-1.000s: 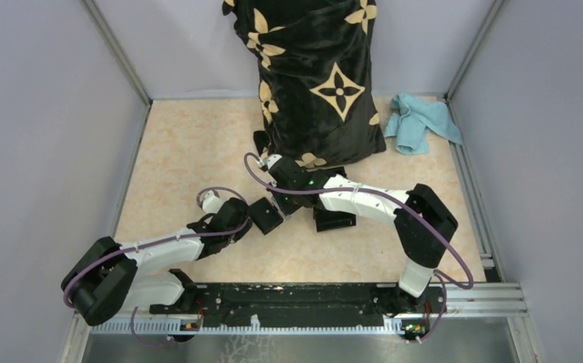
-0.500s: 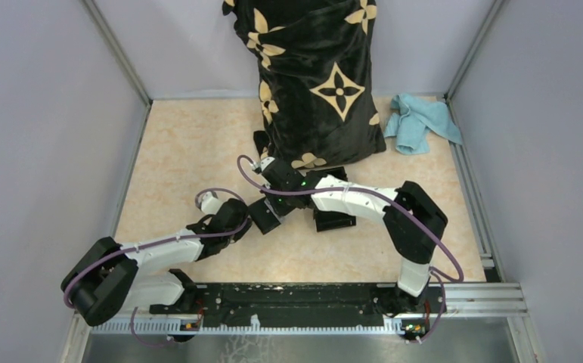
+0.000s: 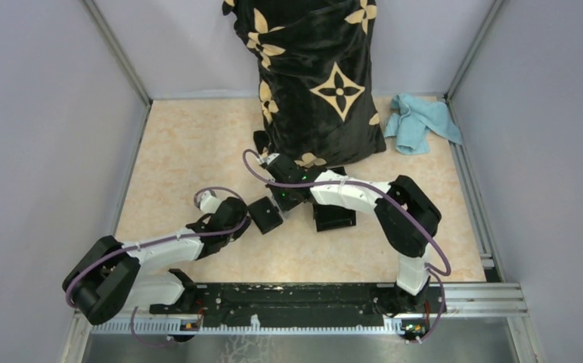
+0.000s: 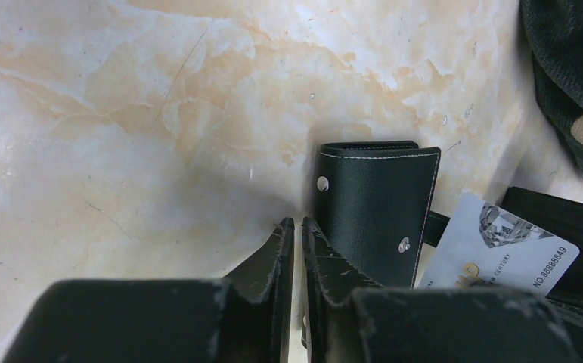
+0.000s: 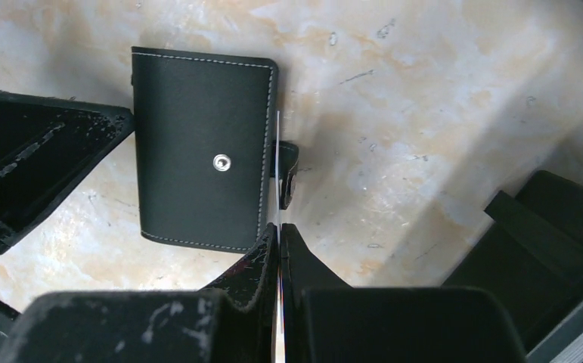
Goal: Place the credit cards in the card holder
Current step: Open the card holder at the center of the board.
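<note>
**Card poised at the holder's edge**

The left gripper, jaws nearly together, touches the folded card holder from 9 o'clock; whether it grips is unclear. At 1 o'clock, the right gripper pinches a pale credit card beside the strap tab.

around the workspace

a black plush cushion with gold flower motifs stands at the back of the marbled beige table. a crumpled light blue cloth lies to its right. a rigid black box sits in front of the cushion.
</note>
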Robot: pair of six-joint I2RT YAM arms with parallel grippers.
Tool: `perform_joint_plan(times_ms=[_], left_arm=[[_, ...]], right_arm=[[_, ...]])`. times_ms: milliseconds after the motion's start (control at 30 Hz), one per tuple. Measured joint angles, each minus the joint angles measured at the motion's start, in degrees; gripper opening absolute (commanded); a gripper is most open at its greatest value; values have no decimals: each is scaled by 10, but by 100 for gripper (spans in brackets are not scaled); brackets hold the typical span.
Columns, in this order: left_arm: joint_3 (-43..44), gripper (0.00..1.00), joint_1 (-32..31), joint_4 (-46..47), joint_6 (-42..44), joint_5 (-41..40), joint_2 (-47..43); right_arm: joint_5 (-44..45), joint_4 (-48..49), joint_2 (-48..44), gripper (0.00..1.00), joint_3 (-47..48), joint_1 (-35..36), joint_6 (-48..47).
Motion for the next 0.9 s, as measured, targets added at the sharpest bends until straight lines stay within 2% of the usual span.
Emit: perform_joint_plan(times_ms=[367, 900], left_arm=[[5, 15, 13, 17, 8, 5, 15], [6, 15, 25, 36, 21, 16, 25]], right_arm=[[-57, 4, 1, 0, 0, -38, 5], [-163, 91, 5, 0, -54, -95, 80]])
